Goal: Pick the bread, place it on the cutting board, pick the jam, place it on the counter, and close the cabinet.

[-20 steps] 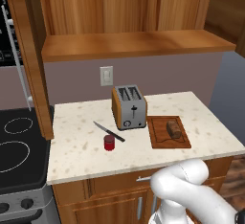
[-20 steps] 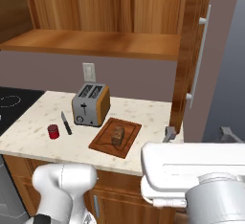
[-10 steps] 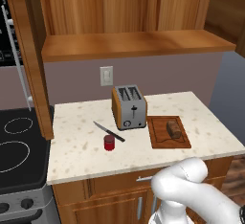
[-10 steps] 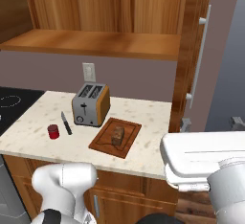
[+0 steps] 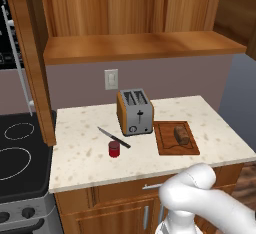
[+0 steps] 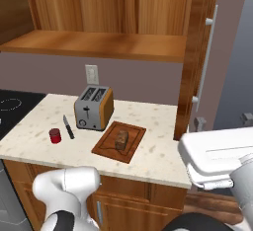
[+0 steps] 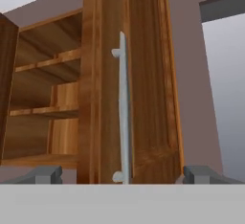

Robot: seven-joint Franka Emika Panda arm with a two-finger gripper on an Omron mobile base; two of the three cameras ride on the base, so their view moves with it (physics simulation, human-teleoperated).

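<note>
While my gripper [image 7: 122, 174] stands spread wide and empty before the cabinet [image 7: 143, 98] door's silver handle [image 7: 123, 108], I see the bread [image 5: 181, 134] lying on the cutting board [image 5: 167, 145] right of the toaster [image 5: 135, 111] and the jam [image 5: 114, 149] upright on the counter [image 5: 80, 153] just beside a knife [image 5: 113, 137].

On the table [image 5: 80, 148], the bread [image 5: 181, 134] lies on the cutting board [image 5: 165, 145], right of the toaster [image 5: 135, 112]. The jam [image 5: 114, 149] stands before the toaster, just beside a knife [image 5: 113, 137]. The cabinet [image 5: 140, 13] hangs above, doors open.
</note>
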